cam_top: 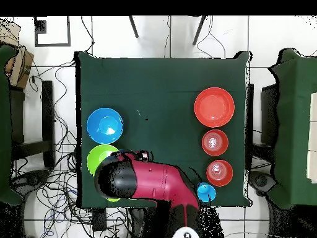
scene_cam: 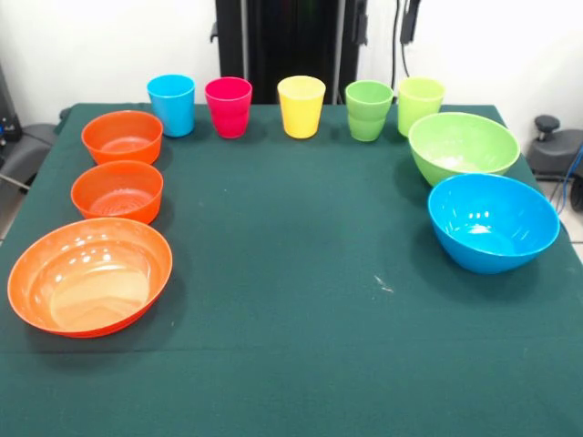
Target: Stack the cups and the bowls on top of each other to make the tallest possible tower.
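Note:
Several cups stand in a row at the table's far edge: sky blue (scene_cam: 171, 105), pink (scene_cam: 228, 106), yellow (scene_cam: 301, 106), a green one (scene_cam: 368, 110) that looks like two nested, and light green (scene_cam: 420, 105). Two small orange bowls (scene_cam: 122, 137) (scene_cam: 117, 191) and the wide orange bowl (scene_cam: 90, 277) line the left side. The lime green bowl (scene_cam: 463, 147) and the blue bowl (scene_cam: 493, 222) sit on the right. No tower shows. In the overhead view my arm (cam_top: 148, 181) lies drawn back over the cup row, its gripper end (cam_top: 132, 155) beside the lime bowl (cam_top: 98, 158).
The dark green cloth table (scene_cam: 301, 273) holds everything. In the overhead view the arm hides most cups; only the sky blue one (cam_top: 206, 192) shows. Chairs and cables surround the table.

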You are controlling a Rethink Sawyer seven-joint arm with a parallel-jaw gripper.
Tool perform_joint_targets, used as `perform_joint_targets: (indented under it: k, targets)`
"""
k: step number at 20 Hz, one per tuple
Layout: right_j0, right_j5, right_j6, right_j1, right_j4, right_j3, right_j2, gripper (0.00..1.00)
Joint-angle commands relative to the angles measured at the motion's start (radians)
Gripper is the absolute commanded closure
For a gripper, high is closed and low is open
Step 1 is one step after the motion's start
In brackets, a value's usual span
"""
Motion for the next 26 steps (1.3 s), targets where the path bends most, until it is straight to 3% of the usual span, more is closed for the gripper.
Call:
perform_joint_targets:
  k: [1,13,18,21,26]
  targets:
    - [0.003,-0.098,0.126,0.131,-0.053,-0.06,0.04,0.0]
    - [-0.024,-0.156,0.091,0.139,-0.057,-0.026,0.051,0.0]
    - [-0.02,-0.1,0.083,0.088,-0.045,-0.015,0.044,0.0]
    - [-0.018,-0.127,0.094,0.057,-0.044,0.033,0.042,0.0]
    - [0.012,-0.076,0.109,-0.046,-0.027,0.092,0.022,0.0]
